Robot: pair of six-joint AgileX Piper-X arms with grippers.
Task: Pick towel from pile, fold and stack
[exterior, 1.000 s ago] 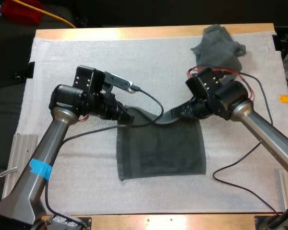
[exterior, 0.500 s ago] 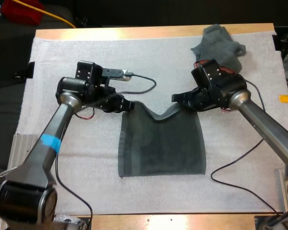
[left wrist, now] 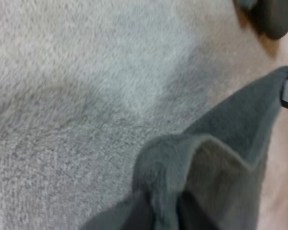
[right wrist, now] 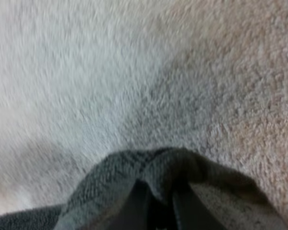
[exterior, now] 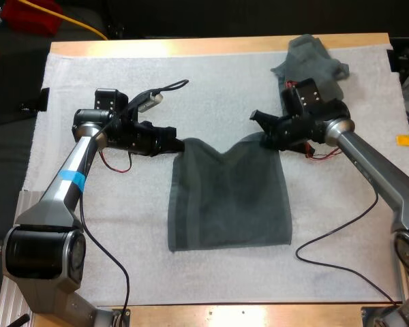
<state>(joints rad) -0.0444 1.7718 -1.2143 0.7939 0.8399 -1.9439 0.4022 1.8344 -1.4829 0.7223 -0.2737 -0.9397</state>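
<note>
My left pincer (exterior: 178, 144) is clamped on the far left corner of a dark grey-green terry towel (exterior: 228, 197). In the left wrist view the cloth bunches up between its two black fingers (left wrist: 129, 218). My right pincer (exterior: 264, 140) grips the far right corner of the same towel, and in the right wrist view the fabric humps over its fingers (right wrist: 140, 205). Between the two held corners the far edge sags in a shallow V. The near half lies flat on the white fleecy mat (exterior: 88, 225), around its middle.

There are two towels: this spread one and a crumpled grey-green towel (exterior: 312, 63) heaped at the mat's far right corner, just behind the right wrist.

There are two arms. The left rises along the mat's left side and bends to point rightward. The right slants in from the right edge toward the far left. The mat covers a wooden counter (exterior: 211, 46).
</note>
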